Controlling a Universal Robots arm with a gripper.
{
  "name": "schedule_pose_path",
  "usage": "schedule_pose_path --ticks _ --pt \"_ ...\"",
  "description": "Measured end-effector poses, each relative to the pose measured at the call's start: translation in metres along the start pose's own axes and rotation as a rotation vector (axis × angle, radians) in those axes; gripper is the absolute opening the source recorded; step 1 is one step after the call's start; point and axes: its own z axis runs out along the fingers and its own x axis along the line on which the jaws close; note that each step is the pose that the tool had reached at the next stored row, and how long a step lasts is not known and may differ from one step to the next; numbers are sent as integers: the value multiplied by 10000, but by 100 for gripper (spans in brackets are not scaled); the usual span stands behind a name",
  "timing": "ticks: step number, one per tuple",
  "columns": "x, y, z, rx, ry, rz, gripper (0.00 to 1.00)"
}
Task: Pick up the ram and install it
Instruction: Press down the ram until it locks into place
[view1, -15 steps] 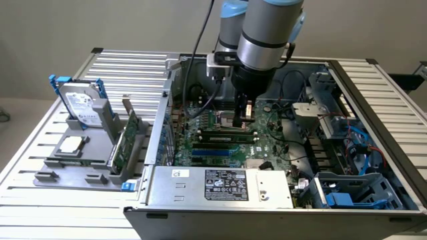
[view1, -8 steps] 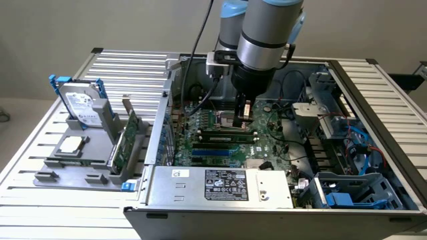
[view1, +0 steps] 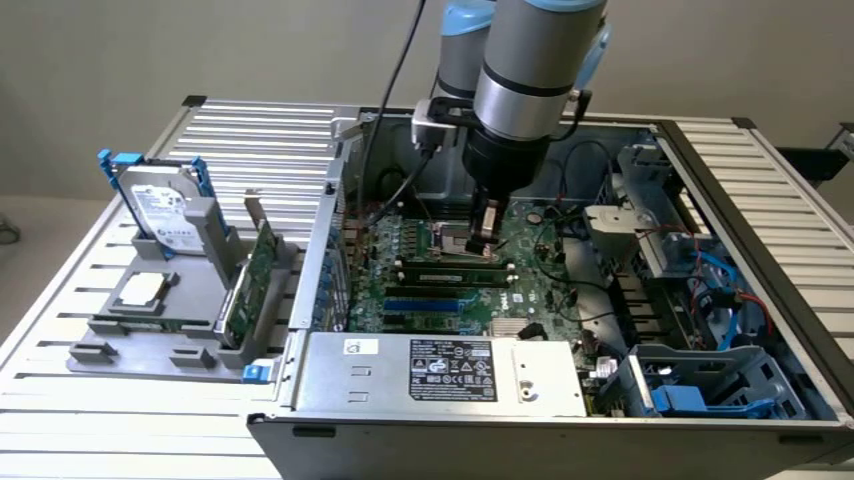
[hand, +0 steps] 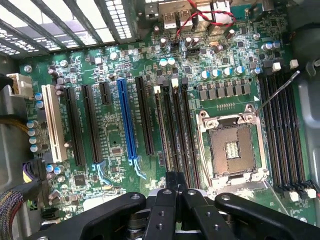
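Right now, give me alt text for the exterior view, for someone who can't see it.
A robot arm reaches down into an open computer case, its pincer just above the green motherboard beside the memory slots, with a ram stick lying seated there. On the exterior view's left, a grey holder carries a hard drive with blue rails and a green expansion card.

- The tabletop was made of pale slatted metal.
- An open computer case rested on it.
- Just beside the case, toward the exterior view's left, sat a grey parts holder.
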Motion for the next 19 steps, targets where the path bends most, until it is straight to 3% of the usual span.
schedule_pose_path --ticks 19 --pt "-1 4 -61 71 -208 2860 11"
